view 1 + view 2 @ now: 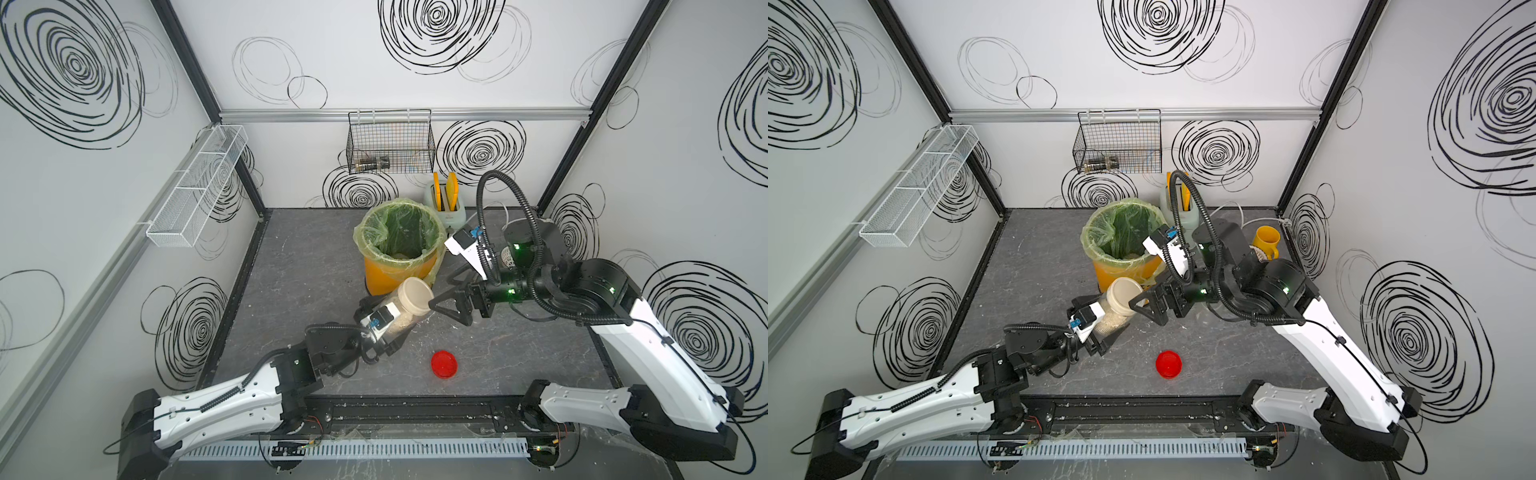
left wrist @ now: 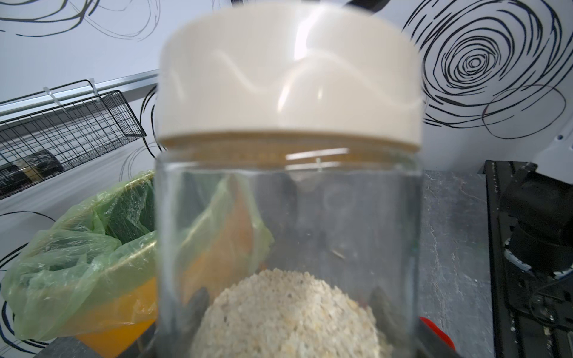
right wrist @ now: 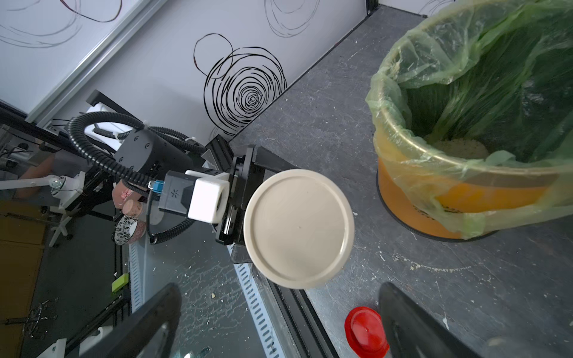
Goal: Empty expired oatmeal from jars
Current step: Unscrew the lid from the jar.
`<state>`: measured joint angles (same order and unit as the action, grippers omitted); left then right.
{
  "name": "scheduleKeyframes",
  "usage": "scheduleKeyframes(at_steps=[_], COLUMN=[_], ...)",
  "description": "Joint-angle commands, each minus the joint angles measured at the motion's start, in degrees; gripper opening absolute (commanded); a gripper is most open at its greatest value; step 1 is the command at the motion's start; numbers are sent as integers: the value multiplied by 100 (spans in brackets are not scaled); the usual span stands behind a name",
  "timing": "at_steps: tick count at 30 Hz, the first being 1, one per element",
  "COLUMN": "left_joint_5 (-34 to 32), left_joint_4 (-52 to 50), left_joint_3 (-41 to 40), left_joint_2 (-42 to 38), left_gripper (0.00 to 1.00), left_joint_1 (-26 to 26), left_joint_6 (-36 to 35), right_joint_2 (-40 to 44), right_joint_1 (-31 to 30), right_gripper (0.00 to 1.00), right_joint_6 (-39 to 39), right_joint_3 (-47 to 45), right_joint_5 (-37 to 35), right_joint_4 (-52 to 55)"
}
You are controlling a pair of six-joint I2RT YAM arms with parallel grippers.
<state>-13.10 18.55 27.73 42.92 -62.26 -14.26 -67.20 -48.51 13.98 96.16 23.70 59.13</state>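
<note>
Status: left gripper (image 1: 397, 329) is clamped round the body of the jar (image 2: 288, 210), just near of the bucket (image 1: 380, 278). The jar is tilted, long axis running base low-left to cream lid (image 3: 299, 229) up-right. The lid faces the right gripper (image 1: 449, 301) square-on. Right jaws are spread wide and empty, lid straight ahead at about the fingertips, so the right arm looks best placed to unscrew.

- Lid: smooth, round, wide plastic.
- Jar: clear, slick wall.
- Oatmeal (image 2: 288, 310): dry loose flakes heaped at the low end, plus some in the bucket's thin green liner.
- Red lid (image 1: 444, 364): lying on the table (image 1: 332, 270), near side.
</note>
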Motion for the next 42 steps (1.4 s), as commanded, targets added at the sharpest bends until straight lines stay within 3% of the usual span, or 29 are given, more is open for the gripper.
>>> scheduleKeyframes(at_steps=[1, 10, 17, 34, 42], left_joint_5=[-295, -342, -276, -122, 51], left_joint_4=[1291, 1399, 1328, 1187, 1025], left_joint_3=[417, 392, 422, 445, 518], left_joint_2=[36, 135, 169, 198, 177], left_gripper=[0, 0, 0, 0, 0], left_joint_1=[-60, -75, -67, -58, 17], left_joint_6=[-340, -574, -567, -474, -345], right_joint_2=[-130, -696, -540, -669, -778], right_joint_1=[66, 184, 171, -188, -303], right_gripper=[99, 98, 97, 99, 71], right_joint_6=[123, 267, 621, 518, 369], right_joint_3=[246, 623, -6, -367, -396], right_joint_5=[-91, 84, 346, 39, 143], right_joint_4=[-38, -11, -638, -770, -719])
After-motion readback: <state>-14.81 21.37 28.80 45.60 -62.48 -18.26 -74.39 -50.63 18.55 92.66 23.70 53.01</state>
